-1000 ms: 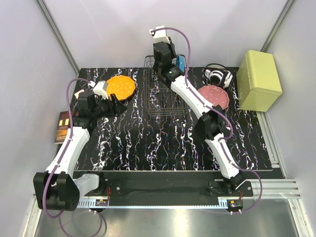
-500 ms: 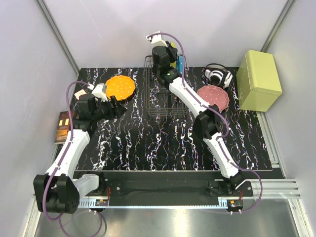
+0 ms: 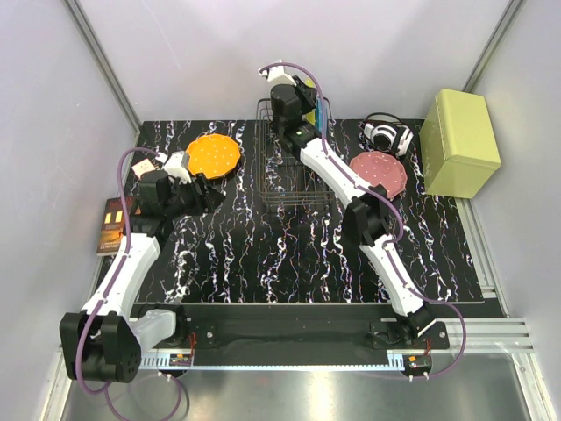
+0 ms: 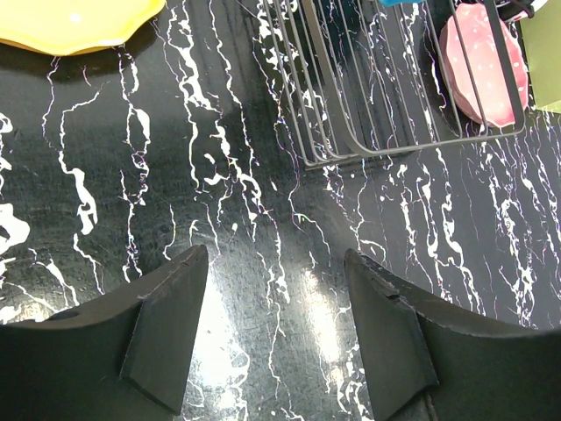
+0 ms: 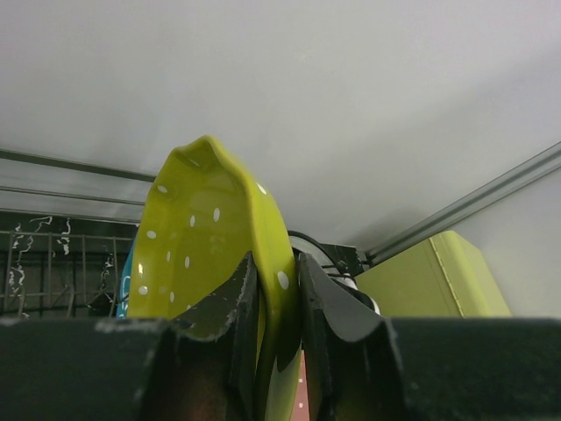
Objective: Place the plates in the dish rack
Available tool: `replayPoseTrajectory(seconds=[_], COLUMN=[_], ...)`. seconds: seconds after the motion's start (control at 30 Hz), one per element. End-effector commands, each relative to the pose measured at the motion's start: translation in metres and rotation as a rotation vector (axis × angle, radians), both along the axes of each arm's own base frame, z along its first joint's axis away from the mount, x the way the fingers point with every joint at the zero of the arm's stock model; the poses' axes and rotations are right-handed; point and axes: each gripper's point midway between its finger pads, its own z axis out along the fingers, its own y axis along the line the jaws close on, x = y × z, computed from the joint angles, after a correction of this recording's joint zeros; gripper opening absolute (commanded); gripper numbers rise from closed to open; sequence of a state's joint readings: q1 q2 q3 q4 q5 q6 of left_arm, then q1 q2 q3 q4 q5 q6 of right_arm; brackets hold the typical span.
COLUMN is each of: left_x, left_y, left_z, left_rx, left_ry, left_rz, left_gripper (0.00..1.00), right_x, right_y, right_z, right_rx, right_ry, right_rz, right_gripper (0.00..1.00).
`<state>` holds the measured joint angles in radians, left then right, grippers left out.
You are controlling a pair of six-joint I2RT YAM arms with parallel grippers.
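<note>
My right gripper (image 5: 276, 289) is shut on the rim of the yellow-green plate (image 5: 210, 232), holding it on edge above the far end of the black wire dish rack (image 3: 294, 175). A blue plate (image 3: 325, 112) stands on edge at the rack's far right corner. To the left of the rack the orange plate (image 3: 215, 155) lies flat, and the pink plate (image 3: 379, 171) lies flat to its right. My left gripper (image 4: 276, 333) hovers open over bare tabletop just below the orange plate (image 4: 70, 22), with nothing between its fingers.
A lime-green box (image 3: 460, 140) stands at the back right. A black-and-white headset (image 3: 387, 134) lies between it and the rack. An orange-brown book lies at the table's left edge. The right arm stretches over the rack's right side.
My right gripper has lowered the yellow-green plate over the rack. My left gripper has opened a little wider and moved slightly down.
</note>
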<state>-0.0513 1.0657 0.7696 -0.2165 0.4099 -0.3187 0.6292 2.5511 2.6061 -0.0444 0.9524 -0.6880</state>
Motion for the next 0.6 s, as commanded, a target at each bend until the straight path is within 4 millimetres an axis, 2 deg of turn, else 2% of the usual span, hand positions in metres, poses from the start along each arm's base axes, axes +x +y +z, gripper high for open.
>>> replayPoseTrajectory(seconds=[0.0,0.4,0.57], left_x=[0.008,0.008,0.008], left_y=[0.001,0.003,0.003], left_z=[0.016,0.012,0.008], left_rx=[-0.009,-0.005,-0.004], left_ry=[-0.078,-0.072,-0.059], left_rz=[0.010,0.015,0.015], left_gripper=[0.68,0.68,0.68], right_x=[-0.005,0.005,0.009], right_y=[-0.019,-0.009,-0.004], right_z=[0.061,0.035,0.016], right_rx=[0.065,0.019,0.013], right_ry=[-0.166,-0.123,-0.087], right_rz=[-0.043,-0.009,0.009], right_gripper=[0.00,0.00,0.00])
